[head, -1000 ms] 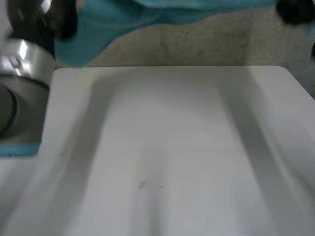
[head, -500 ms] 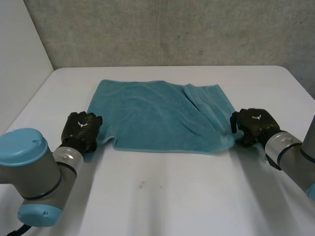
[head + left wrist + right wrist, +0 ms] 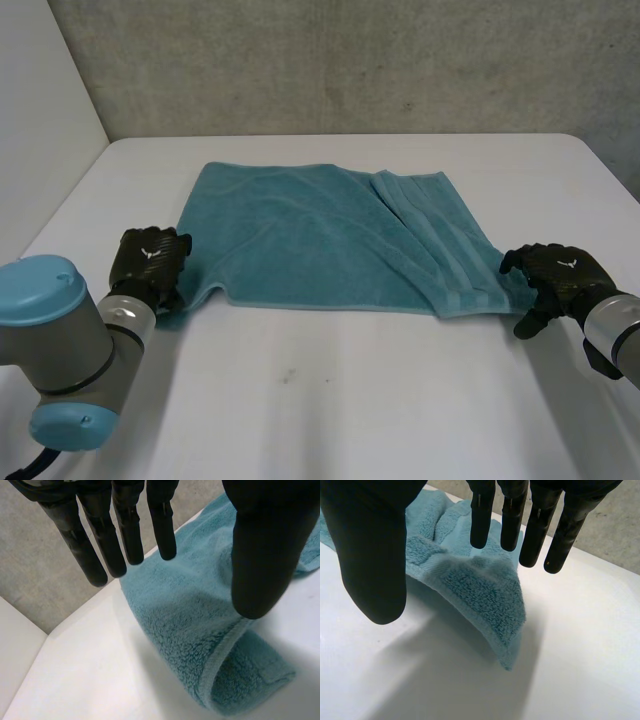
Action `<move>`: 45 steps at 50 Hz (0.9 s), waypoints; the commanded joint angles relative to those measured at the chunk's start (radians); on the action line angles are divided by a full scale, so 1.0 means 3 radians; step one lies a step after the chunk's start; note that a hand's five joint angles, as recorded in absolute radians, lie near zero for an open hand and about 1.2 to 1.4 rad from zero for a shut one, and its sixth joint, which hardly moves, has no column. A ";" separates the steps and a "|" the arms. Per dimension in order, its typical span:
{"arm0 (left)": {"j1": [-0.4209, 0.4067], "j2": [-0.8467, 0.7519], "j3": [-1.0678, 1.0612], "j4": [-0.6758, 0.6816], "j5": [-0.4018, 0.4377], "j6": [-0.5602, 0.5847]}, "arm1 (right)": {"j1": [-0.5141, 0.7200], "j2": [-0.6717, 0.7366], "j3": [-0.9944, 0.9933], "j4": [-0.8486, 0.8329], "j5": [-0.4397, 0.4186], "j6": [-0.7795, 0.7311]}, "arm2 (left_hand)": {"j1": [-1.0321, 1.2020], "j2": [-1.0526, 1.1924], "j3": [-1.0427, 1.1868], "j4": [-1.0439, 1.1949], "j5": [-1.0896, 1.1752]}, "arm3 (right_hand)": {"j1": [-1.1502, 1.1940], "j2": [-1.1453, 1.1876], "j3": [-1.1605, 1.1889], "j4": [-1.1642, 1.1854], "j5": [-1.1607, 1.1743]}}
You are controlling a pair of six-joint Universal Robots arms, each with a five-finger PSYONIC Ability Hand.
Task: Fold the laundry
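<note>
Towel (image 3: 320,235), teal terry, lies spread on the white table (image 3: 350,400) between my two hands. My left hand (image 3: 150,262) sits at the corner on its own side. From the wrist I see the fingers (image 3: 122,535) straight and the thumb (image 3: 265,545) held apart, with the corner curled over under the palm and nothing pinched. My right hand (image 3: 555,275) is at the opposite corner, likewise released. That corner is lifted off the table beneath its straight fingers.

A white table (image 3: 330,400) with rounded far corners occupied the near and middle area. A grey concrete wall (image 3: 350,60) stood beyond its far edge. A white panel (image 3: 40,120) bordered the left side.
</note>
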 commanded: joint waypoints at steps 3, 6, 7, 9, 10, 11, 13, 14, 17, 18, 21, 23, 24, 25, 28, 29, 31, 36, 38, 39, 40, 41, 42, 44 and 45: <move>0.0061 -0.0200 0.0127 -0.0049 0.0011 0.0006 | -0.0072 0.0058 0.0046 -0.0323 -0.0113 -0.0011 | -0.0338 -0.0312 -0.0336 -0.0315 -0.0286 | 0.0282 0.0120 0.0121 0.0146 0.0149; 0.0061 -0.0200 0.0116 -0.0120 0.0011 0.0001 | -0.0072 0.0150 0.0026 -0.0435 -0.0118 -0.0011 | -0.0554 -0.0527 -0.0551 -0.0530 -0.0502 | 0.0526 0.0364 0.0365 0.0390 0.0393; 0.0061 -0.0195 0.0116 -0.0136 0.0011 -0.0004 | -0.0072 0.0180 0.0021 -0.0456 -0.0118 -0.0011 | -0.0593 -0.0567 -0.0591 -0.0569 -0.0541 | 0.0605 0.0443 0.0444 0.0469 0.0471; 0.0061 -0.0174 0.0116 -0.0182 0.0011 -0.0015 | -0.0077 0.0257 -0.0015 -0.0487 -0.0118 -0.0011 | -0.0740 -0.0713 -0.0737 -0.0716 -0.0687 | 0.0965 0.0803 0.0804 0.0829 0.0831; 0.0061 -0.0154 0.0121 -0.0228 0.0011 -0.0015 | -0.0077 0.0278 -0.0030 -0.0492 -0.0123 -0.0011 | -0.0963 -0.0937 -0.0961 -0.0939 -0.0911 | 0.1190 0.1028 0.1029 0.1054 0.1057; 0.0061 -0.0149 0.0122 -0.0243 0.0011 -0.0020 | -0.0077 0.0298 -0.0046 -0.0492 -0.0129 -0.0011 | -0.1053 -0.1026 -0.1050 -0.1029 -0.1001 | 0.1396 0.1234 0.1235 0.1260 0.1262; 0.0066 -0.0133 0.0127 -0.0269 0.0011 -0.0025 | -0.0072 0.0359 -0.0097 -0.0502 -0.0123 -0.0011 | -0.1083 -0.1056 -0.1080 -0.1059 -0.1031 | 0.1874 0.1713 0.1714 0.1739 0.1741; 0.0066 -0.0128 0.0127 -0.0279 0.0011 -0.0035 | -0.0072 0.0385 -0.0112 -0.0497 -0.0123 -0.0011 | -0.1083 -0.1056 -0.1080 -0.1059 -0.1031 | 0.2042 0.1880 0.1881 0.1906 0.1909; 0.0066 -0.0077 0.0116 -0.0305 0.0011 -0.0101 | -0.0072 0.0472 -0.0168 -0.0497 -0.0124 -0.0011 | -0.1083 -0.1056 -0.1080 -0.1059 -0.1031 | 0.3027 0.2865 0.2866 0.2891 0.2893; 0.0066 -0.0057 0.0106 -0.0315 0.0011 -0.0142 | -0.0077 0.0482 -0.0179 -0.0497 -0.0123 -0.0011 | -0.1073 -0.1047 -0.1071 -0.1049 -0.1021 | 0.3339 0.3177 0.3178 0.3203 0.3205; 0.0066 -0.0031 0.0096 -0.0335 0.0011 -0.0183 | -0.0087 0.0488 -0.0194 -0.0512 -0.0123 -0.0011 | -0.1063 -0.1037 -0.1061 -0.1039 -0.1011 | 0.3342 0.3180 0.3181 0.3206 0.3208; 0.0066 0.0020 0.0091 -0.0381 0.0011 -0.0265 | -0.0103 0.0493 -0.0194 -0.0522 -0.0118 -0.0011 | -0.1063 -0.1037 -0.1061 -0.1039 -0.1011 | 0.3342 0.3180 0.3181 0.3206 0.3208; 0.0066 0.0025 0.0091 -0.0392 0.0011 -0.0280 | -0.0113 0.0488 -0.0194 -0.0528 -0.0118 -0.0001 | -0.1063 -0.1037 -0.1061 -0.1039 -0.1011 | 0.3342 0.3180 0.3181 0.3206 0.3208; 0.0066 0.0030 0.0091 -0.0397 0.0011 -0.0291 | -0.0128 0.0472 -0.0189 -0.0538 -0.0118 -0.0001 | -0.1063 -0.1037 -0.1061 -0.1039 -0.1011 | 0.3342 0.3180 0.3181 0.3206 0.3208; 0.0066 0.0025 0.0101 -0.0397 0.0021 -0.0331 | -0.0184 0.0426 -0.0179 -0.0538 -0.0108 -0.0001 | -0.1024 -0.0998 -0.1022 -0.1000 -0.0972 | 0.3342 0.3180 0.3181 0.3206 0.3208; 0.0066 0.0020 0.0106 -0.0397 0.0026 -0.0357 | -0.0210 0.0391 -0.0179 -0.0533 -0.0103 -0.0001 | -0.1015 -0.0988 -0.1012 -0.0991 -0.0962 | 0.3342 0.3180 0.3181 0.3206 0.3208; 0.0066 0.0000 0.0127 -0.0397 0.0026 -0.0383 | -0.0251 0.0339 -0.0163 -0.0538 -0.0098 0.0004 | -0.1005 -0.0978 -0.1002 -0.0981 -0.0953 | 0.3342 0.3180 0.3181 0.3206 0.3208; 0.0061 -0.0056 0.0183 -0.0397 0.0036 -0.0505 | -0.0404 0.0217 -0.0148 -0.0538 -0.0093 0.0056 | -0.0985 -0.0958 -0.0982 -0.0961 -0.0933 | 0.3342 0.3180 0.3181 0.3206 0.3208; 0.0041 -0.0107 0.0239 -0.0402 0.0077 -0.0582 | -0.0440 0.0186 -0.0143 -0.0538 -0.0093 0.0056 | -0.0985 -0.0958 -0.0982 -0.0961 -0.0933 | 0.3342 0.3180 0.3181 0.3206 0.3208; 0.0036 -0.0123 0.0254 -0.0402 0.0097 -0.0607 | -0.0455 0.0166 -0.0143 -0.0533 -0.0088 0.0056 | -0.0975 -0.0949 -0.0973 -0.0951 -0.0923 | 0.3342 0.3180 0.3181 0.3206 0.3208; 0.0026 -0.0143 0.0275 -0.0402 0.0123 -0.0633 | -0.0481 0.0135 -0.0138 -0.0533 -0.0088 0.0056 | -0.0966 -0.0939 -0.0963 -0.0942 -0.0914 | 0.3342 0.3180 0.3181 0.3206 0.3208; 0.0010 -0.0179 0.0300 -0.0397 0.0179 -0.0674 | -0.0491 0.0125 -0.0138 -0.0533 -0.0088 0.0056 | -0.0956 -0.0929 -0.0953 -0.0932 -0.0904 | 0.3342 0.3180 0.3181 0.3206 0.3208; 0.0010 -0.0200 0.0321 -0.0397 0.0199 -0.0684 | -0.0506 0.0119 -0.0138 -0.0533 -0.0088 0.0056 | -0.0956 -0.0929 -0.0953 -0.0932 -0.0904 | 0.3342 0.3180 0.3181 0.3206 0.3208; 0.0010 -0.0235 0.0357 -0.0397 0.0235 -0.0705 | -0.0527 0.0109 -0.0138 -0.0517 -0.0088 0.0061 | -0.0927 -0.0900 -0.0924 -0.0903 -0.0874 | 0.3342 0.3180 0.3181 0.3206 0.3208; 0.0010 -0.0281 0.0397 -0.0402 0.0256 -0.0710 | -0.0527 0.0109 -0.0138 -0.0512 -0.0088 0.0061 | -0.0878 -0.0851 -0.0875 -0.0854 -0.0826 | 0.3342 0.3180 0.3181 0.3206 0.3208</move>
